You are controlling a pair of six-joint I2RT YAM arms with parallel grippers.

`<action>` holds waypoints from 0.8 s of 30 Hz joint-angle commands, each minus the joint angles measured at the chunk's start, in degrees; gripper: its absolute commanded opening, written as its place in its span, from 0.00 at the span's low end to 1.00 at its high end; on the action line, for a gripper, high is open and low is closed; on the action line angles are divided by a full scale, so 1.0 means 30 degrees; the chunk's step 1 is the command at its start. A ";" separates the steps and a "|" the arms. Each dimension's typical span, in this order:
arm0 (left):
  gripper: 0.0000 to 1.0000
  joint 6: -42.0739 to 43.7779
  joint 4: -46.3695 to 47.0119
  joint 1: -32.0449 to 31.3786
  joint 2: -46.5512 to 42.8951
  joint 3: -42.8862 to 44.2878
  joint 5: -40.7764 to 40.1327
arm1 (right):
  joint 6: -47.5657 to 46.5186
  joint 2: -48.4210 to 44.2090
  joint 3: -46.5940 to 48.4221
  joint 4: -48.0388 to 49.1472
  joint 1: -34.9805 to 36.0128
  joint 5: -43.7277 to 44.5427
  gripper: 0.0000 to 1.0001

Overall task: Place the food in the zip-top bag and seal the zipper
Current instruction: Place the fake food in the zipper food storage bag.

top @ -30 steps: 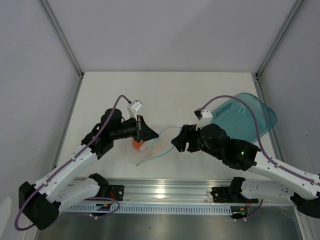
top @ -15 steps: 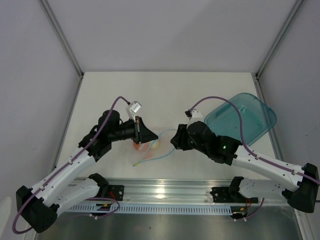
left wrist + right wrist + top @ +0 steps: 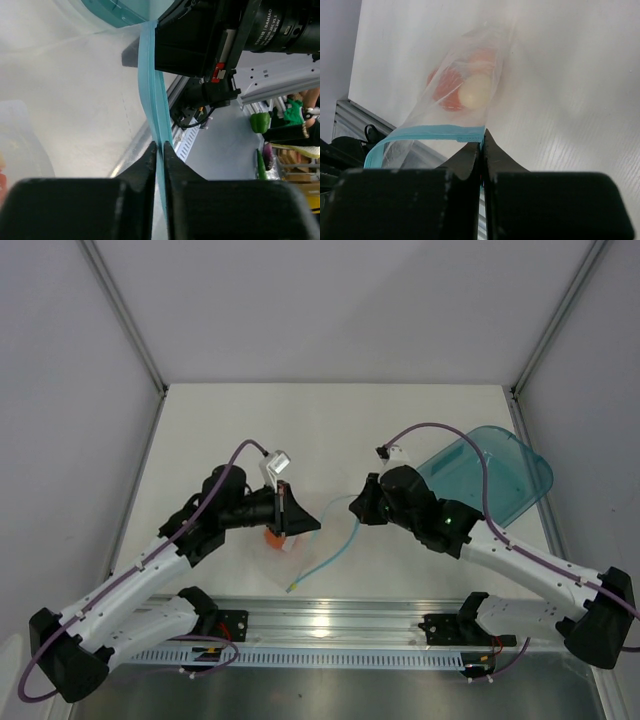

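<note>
The zip-top bag [image 3: 470, 75] is clear and stretches between my two grippers. Inside it lies the food: an orange-red lump [image 3: 445, 87] and a pale cream ball [image 3: 475, 94]. In the top view the orange lump [image 3: 271, 538] shows just below my left gripper [image 3: 296, 522]. The zipper [image 3: 427, 133] is a teal strip. My right gripper [image 3: 482, 136] is shut on one end of it. My left gripper [image 3: 160, 146] is shut on the zipper [image 3: 152, 90] further along. In the top view the zipper [image 3: 330, 555] trails down toward the table's near edge, left of my right gripper [image 3: 358, 508].
A translucent teal tub sits at the right side of the table, behind my right arm. A metal rail [image 3: 330, 625] with both arm bases runs along the near edge. Grey walls close in the table on three sides.
My right gripper has gone from open to shut on the zipper's end and moved back a little. The left gripper shifted slightly, and the zipper's free end now hangs nearer the front edge.
</note>
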 commanded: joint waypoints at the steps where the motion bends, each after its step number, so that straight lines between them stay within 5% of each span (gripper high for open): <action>1: 0.14 0.0132 -0.0648 -0.0385 -0.0668 0.0958 -0.0698 | 0.0268 -0.0672 0.0963 0.0042 -0.0043 -0.0230 0.00; 2: 0.22 0.0220 -0.1144 -0.0414 -0.1133 0.1133 -0.1425 | 0.0676 -0.0820 0.0759 -0.0077 -0.0043 -0.0142 0.00; 3: 0.42 0.0337 -0.1497 -0.0443 -0.1428 0.1164 -0.1955 | 0.0970 -0.0966 0.0612 -0.0194 -0.0043 -0.0054 0.00; 8: 0.75 0.1274 -0.1648 -0.0473 -0.4209 0.0464 -0.4561 | 0.2932 -0.2399 -0.0676 -0.0371 -0.0043 0.0618 0.00; 9: 0.96 0.1566 -0.1705 -0.0502 -0.5200 0.0316 -0.5031 | 0.3690 -0.2577 -0.0968 -0.0429 -0.0072 0.0824 0.00; 24: 0.99 0.3093 0.1894 -0.1528 -1.4173 -0.5748 -0.7734 | 0.8677 -0.3398 0.0434 -0.3504 -0.1682 0.3111 0.00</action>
